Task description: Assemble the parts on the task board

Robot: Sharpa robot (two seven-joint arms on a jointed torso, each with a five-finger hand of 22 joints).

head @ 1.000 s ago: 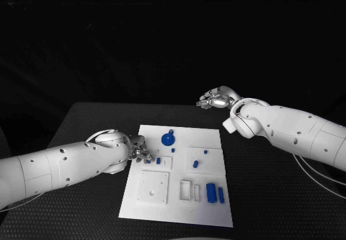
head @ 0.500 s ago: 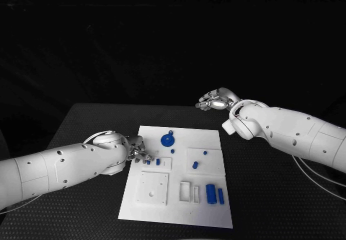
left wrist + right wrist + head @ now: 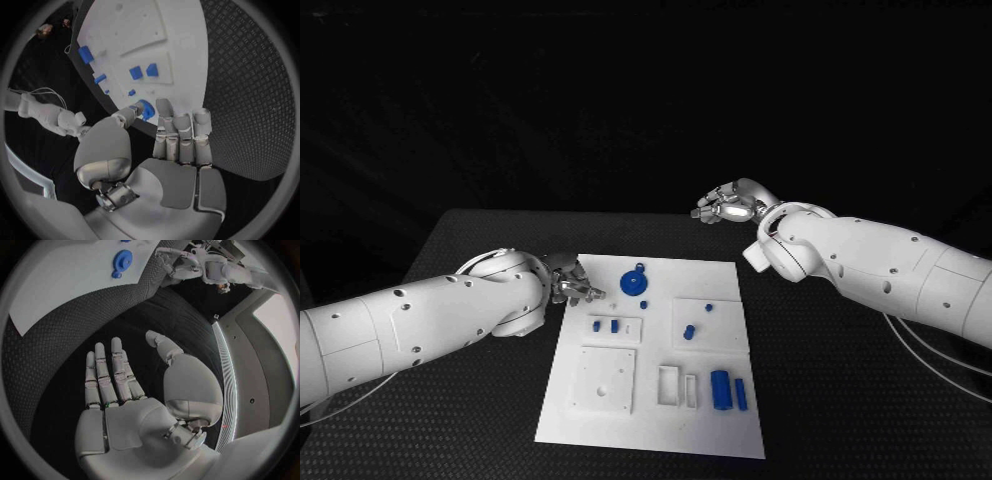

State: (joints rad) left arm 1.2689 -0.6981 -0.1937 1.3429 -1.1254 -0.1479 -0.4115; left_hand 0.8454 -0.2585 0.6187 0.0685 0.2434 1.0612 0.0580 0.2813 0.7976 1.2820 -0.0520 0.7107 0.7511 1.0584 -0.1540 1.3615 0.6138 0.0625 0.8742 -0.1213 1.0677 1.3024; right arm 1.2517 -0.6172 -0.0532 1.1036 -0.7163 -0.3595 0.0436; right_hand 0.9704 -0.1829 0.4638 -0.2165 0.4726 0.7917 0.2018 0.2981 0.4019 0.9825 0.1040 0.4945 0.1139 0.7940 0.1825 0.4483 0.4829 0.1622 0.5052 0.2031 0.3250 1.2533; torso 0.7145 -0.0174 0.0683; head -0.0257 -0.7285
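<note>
- The left hand point(image 3: 568, 283) hovers at the task board's point(image 3: 718, 420) ten-o'clock edge, fingers mostly closed and holding nothing, beside the blue gear-like part point(image 3: 635, 282).
- The right hand point(image 3: 730, 204) hangs beyond the board's one-o'clock corner, fingers apart and empty.
- Further blue parts point(image 3: 728, 388) stand toward five o'clock.

a black table point(image 3: 473, 400) with a finely textured, dimpled top stands in a very dark space; beyond its far edge the head view goes to plain blackness with no wall or furniture to make out. the right wrist view catches a pale curved band point(image 3: 226, 375) and a lighter panel point(image 3: 278, 320) at the rim.
</note>
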